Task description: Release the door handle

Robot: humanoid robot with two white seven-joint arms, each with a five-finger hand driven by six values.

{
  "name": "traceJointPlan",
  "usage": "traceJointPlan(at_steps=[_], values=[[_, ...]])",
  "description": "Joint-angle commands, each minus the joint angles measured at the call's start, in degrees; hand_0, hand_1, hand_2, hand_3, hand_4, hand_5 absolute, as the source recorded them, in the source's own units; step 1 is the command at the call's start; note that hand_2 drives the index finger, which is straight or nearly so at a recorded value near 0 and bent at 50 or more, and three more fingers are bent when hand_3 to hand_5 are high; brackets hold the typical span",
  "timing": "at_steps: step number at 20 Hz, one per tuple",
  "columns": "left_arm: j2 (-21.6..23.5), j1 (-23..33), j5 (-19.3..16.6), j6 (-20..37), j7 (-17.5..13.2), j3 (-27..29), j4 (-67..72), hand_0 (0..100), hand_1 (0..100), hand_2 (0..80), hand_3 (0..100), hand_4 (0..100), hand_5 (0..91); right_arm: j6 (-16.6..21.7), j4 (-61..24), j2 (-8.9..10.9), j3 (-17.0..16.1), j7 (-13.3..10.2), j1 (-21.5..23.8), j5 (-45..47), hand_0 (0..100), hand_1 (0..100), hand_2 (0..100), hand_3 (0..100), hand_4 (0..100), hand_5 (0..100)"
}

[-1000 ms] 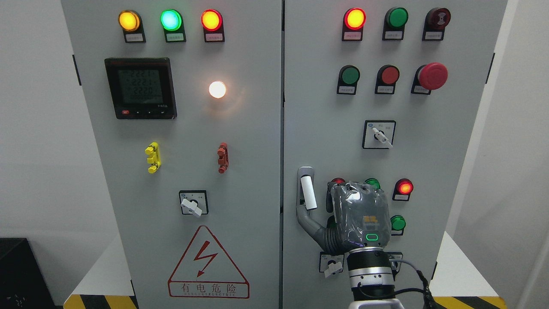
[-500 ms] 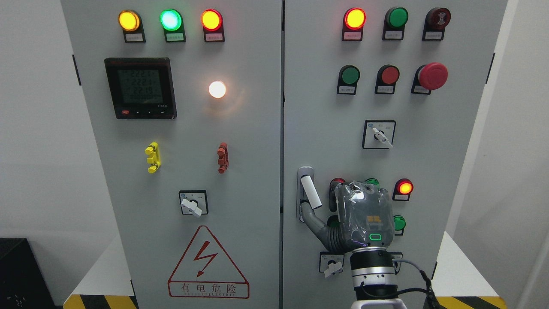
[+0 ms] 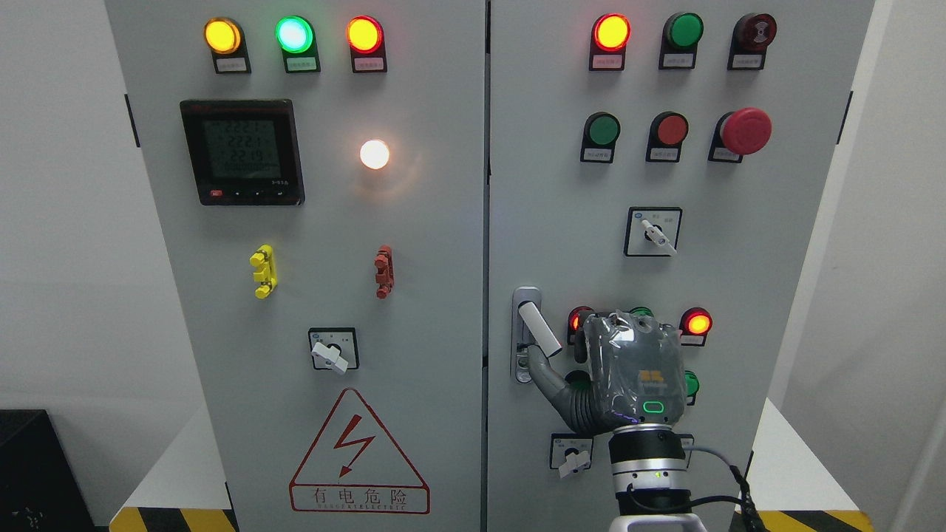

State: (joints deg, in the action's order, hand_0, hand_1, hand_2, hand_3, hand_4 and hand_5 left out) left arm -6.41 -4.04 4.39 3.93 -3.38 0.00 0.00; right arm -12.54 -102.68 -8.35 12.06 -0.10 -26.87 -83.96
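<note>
Grey steel fills most of the frame: a control cabinet with 2 doors that meet at a vertical seam just right of centre. Low on the right-hand door, close beside that seam, we see the door handle, a white lever tilted so its lower end points toward the lower right, seated on a silvery upright plate.

Our right hand rises from the bottom edge right of centre, back of the palm facing the camera under a clear plastic cover, a green light ring glowing near the wrist. Its thumb stretches up and left, with the tip just under the lower end of the lever; we cannot tell whether it touches. The other fingers are behind the palm, curled rather than spread.

Around the hand, on the same door, sit small red and green lamps. A red mushroom button stands in the upper right. On the left door we note 3 lit lamps along the top, a black meter in the upper left, and a red warning triangle near the bottom.
</note>
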Motion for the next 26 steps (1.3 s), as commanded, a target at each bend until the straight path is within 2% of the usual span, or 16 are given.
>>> traceJointPlan(at_steps=[1, 26], values=[[0.0, 0.0, 0.0, 0.0, 0.0, -1.1, -1.0, 0, 0, 2.4, 8, 1, 0.0, 0.1, -0.5, 0.0, -0.7, 0.0, 0.0, -0.1, 33, 41, 81, 100, 99, 97], [0.0, 0.0, 0.0, 0.0, -0.1, -1.1, -1.0, 0, 0, 2.5, 8, 1, 0.0, 0.1, -1.6, 0.0, -1.9, 0.0, -0.5, 0.0, 35, 41, 81, 100, 98, 97]])
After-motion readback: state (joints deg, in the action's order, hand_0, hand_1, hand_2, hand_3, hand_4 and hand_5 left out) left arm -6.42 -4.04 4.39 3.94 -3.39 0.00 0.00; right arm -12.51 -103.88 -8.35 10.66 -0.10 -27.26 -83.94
